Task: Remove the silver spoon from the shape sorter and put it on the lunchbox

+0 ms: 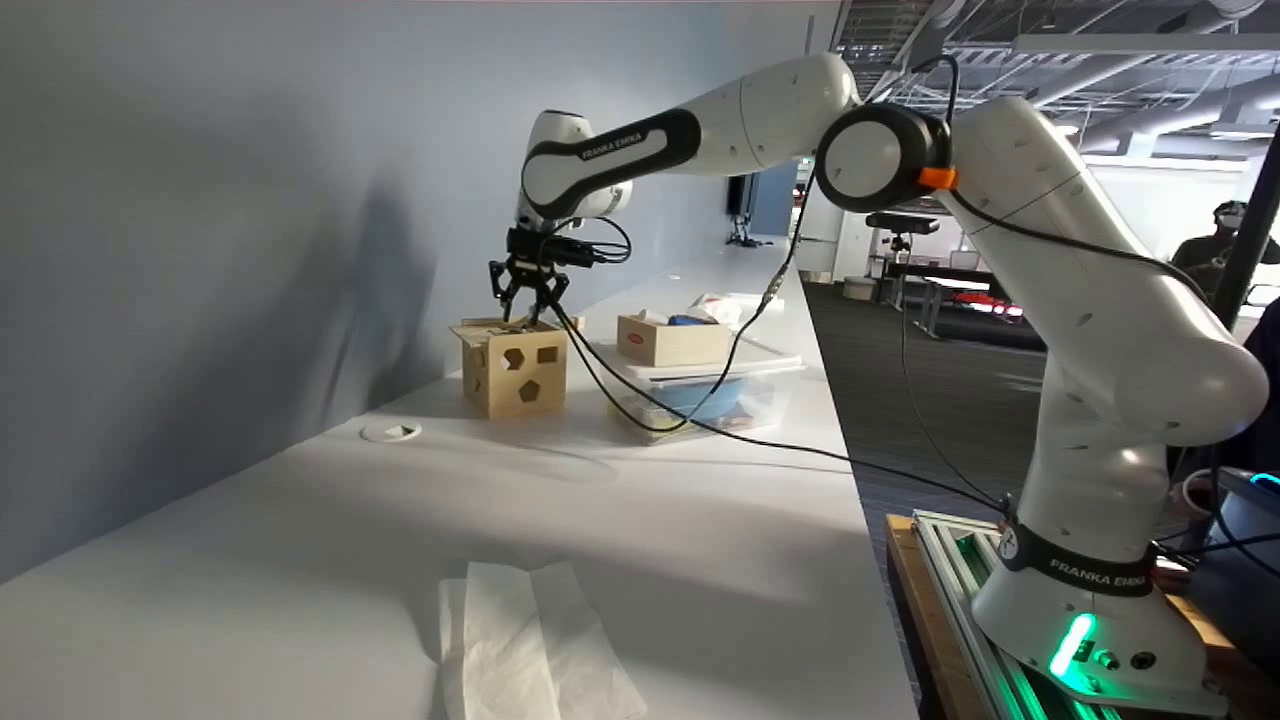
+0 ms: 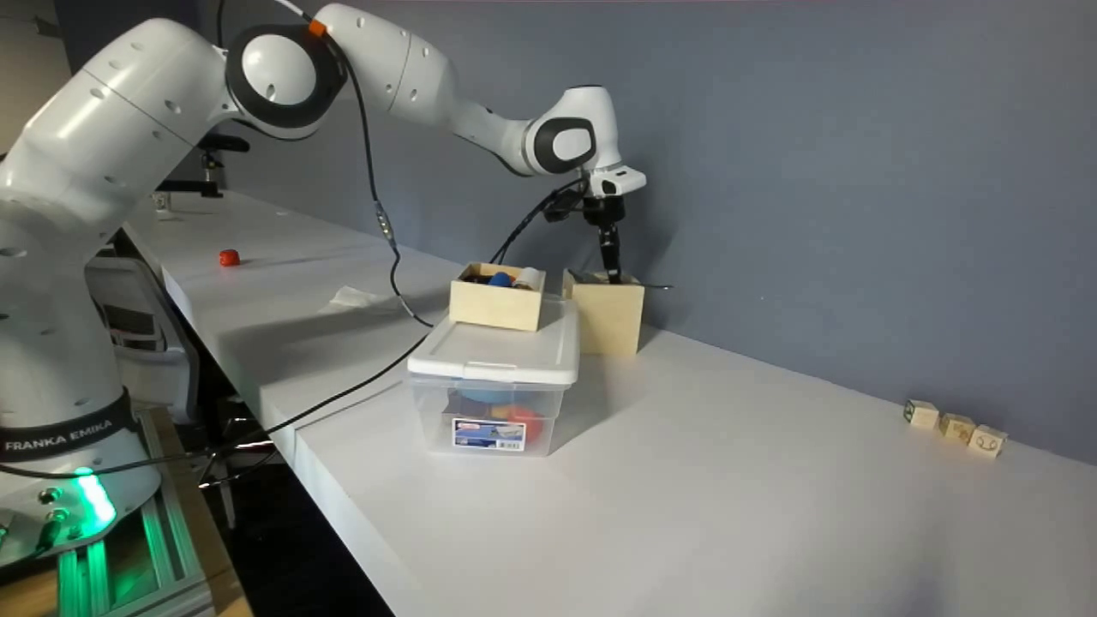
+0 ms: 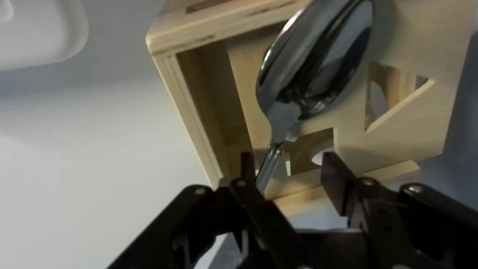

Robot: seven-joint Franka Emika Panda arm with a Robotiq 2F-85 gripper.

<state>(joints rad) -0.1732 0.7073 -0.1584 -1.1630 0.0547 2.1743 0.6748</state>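
The silver spoon (image 3: 317, 63) lies across the top of the shape sorter (image 3: 403, 130), bowl toward the top of the wrist view. One spoon end (image 2: 658, 286) juts past the sorter's edge in an exterior view. My gripper (image 3: 289, 164) is open over the sorter, its fingers on either side of the spoon's handle. The handle is closer to the left finger, which hides its lower end; I cannot tell whether they touch. The shape sorter shows in both exterior views (image 1: 515, 375) (image 2: 610, 319). The lunchbox (image 1: 765, 400) (image 2: 420, 411), with a white lid, stands beside it.
A small open wooden box (image 1: 660, 342) (image 2: 493, 306) with several items sits on the lunchbox lid. The wall is close behind the sorter. A black cable (image 1: 760, 440) hangs past the lunchbox. White paper (image 1: 530, 640), a white disc (image 1: 391, 431) and three wooden blocks (image 2: 956, 427) lie on the table.
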